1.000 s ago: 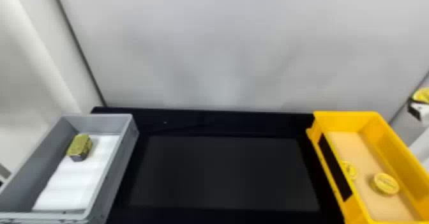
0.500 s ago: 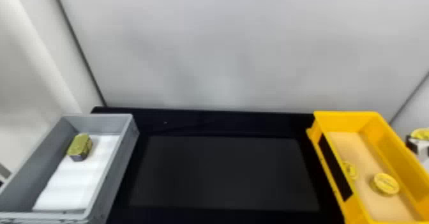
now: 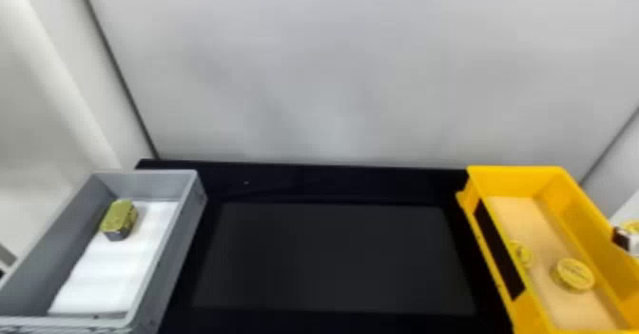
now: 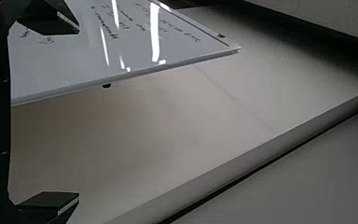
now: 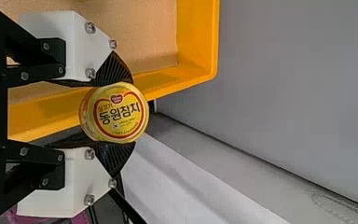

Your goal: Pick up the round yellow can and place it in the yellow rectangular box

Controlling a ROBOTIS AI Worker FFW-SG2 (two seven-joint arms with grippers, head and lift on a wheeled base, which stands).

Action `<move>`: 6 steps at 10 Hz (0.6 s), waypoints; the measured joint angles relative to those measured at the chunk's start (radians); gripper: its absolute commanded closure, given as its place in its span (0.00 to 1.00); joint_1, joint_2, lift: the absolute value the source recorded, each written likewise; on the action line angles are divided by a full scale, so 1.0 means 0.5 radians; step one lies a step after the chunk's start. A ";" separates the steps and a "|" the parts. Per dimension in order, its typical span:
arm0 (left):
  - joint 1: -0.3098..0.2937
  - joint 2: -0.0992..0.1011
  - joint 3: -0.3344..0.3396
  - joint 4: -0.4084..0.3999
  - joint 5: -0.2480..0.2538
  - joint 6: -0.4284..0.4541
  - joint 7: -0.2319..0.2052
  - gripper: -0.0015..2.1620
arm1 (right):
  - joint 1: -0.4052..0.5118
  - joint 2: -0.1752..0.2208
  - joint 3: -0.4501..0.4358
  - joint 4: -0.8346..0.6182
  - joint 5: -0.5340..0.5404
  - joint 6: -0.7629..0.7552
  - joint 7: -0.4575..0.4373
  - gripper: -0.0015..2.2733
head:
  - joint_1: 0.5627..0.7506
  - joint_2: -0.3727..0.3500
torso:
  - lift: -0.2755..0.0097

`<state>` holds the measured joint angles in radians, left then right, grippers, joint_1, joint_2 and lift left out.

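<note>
Lower in head view than half a second ago, the right gripper grips a can near the yellow box's right wall.
Left gripper, fingers spread wide; grey bin with a tin on white lining; yellow box with two round cans inside; the gripped can, clamped between both fingers.

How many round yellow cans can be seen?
3: one can in the yellow box near its left wall, another further right, a third in the right gripper. More may be hidden.
</note>
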<state>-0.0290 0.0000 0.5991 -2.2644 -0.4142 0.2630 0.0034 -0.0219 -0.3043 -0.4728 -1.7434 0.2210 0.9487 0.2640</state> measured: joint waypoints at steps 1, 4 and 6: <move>-0.002 0.000 0.010 0.006 0.000 0.001 0.001 0.02 | -0.022 -0.023 0.017 0.044 -0.005 0.018 0.011 0.32 | 0.66 0.53 | 0.77; -0.002 0.000 0.010 0.012 0.000 0.005 0.005 0.02 | -0.124 -0.129 0.225 0.201 -0.012 0.085 0.061 0.32 | 0.66 0.53 | 0.77; -0.004 0.000 0.011 0.027 0.000 0.007 0.011 0.02 | -0.190 -0.151 0.319 0.288 -0.009 0.093 0.065 0.32 | 0.66 0.53 | 0.77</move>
<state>-0.0308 0.0000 0.6045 -2.2510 -0.4142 0.2662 0.0087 -0.1171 -0.3796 -0.3130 -1.5992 0.2165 0.9953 0.2965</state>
